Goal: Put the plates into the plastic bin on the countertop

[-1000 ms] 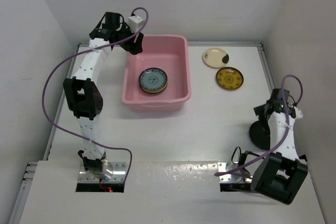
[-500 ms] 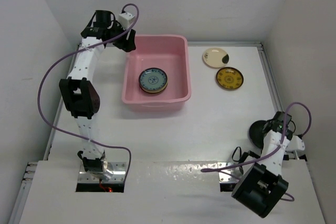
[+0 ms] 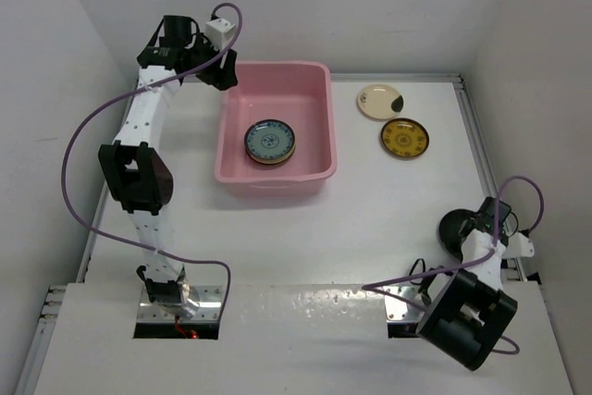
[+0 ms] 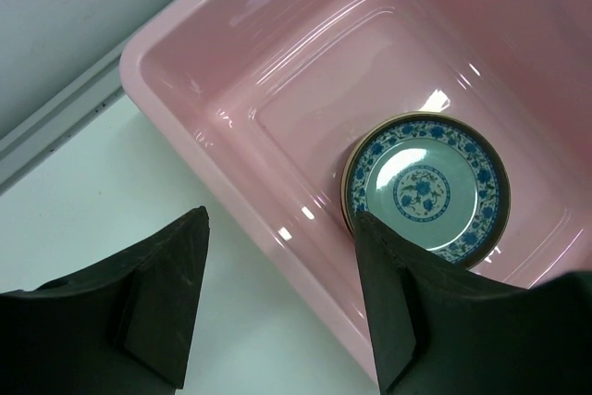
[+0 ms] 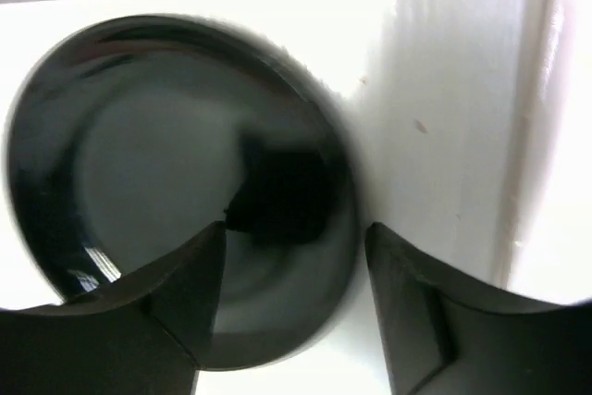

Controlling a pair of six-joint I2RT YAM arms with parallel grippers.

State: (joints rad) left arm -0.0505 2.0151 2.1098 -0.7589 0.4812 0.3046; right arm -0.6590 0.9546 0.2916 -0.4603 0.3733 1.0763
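Lying inside pink bin point(image 3: 277, 182): teal-blue plate point(image 3: 270, 141). Sitting right of bin: cream plate point(image 3: 380, 100), mustard plate point(image 3: 404, 138). Resting well off bin's near-right corner: black plate point(image 5: 139, 164), under right gripper point(image 5: 294, 233), fingers spread, clamping nothing. Hovering over bin's far-left corner: left gripper point(image 4: 280, 228), fingers wide, empty.

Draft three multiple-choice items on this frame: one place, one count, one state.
1. Where is the blue-patterned plate? A) in the pink bin B) beside it C) under it
2. How many plates lie outside the bin? A) one B) three C) five
3. The left end effector is: A) open, empty B) shut on a plate C) shut on the bin's rim
Answers: 1 A, it lies on the bin's floor. 2 B, the cream plate, yellow plate and black plate sit on the countertop. 3 A, its fingers stand apart, nothing gripped.
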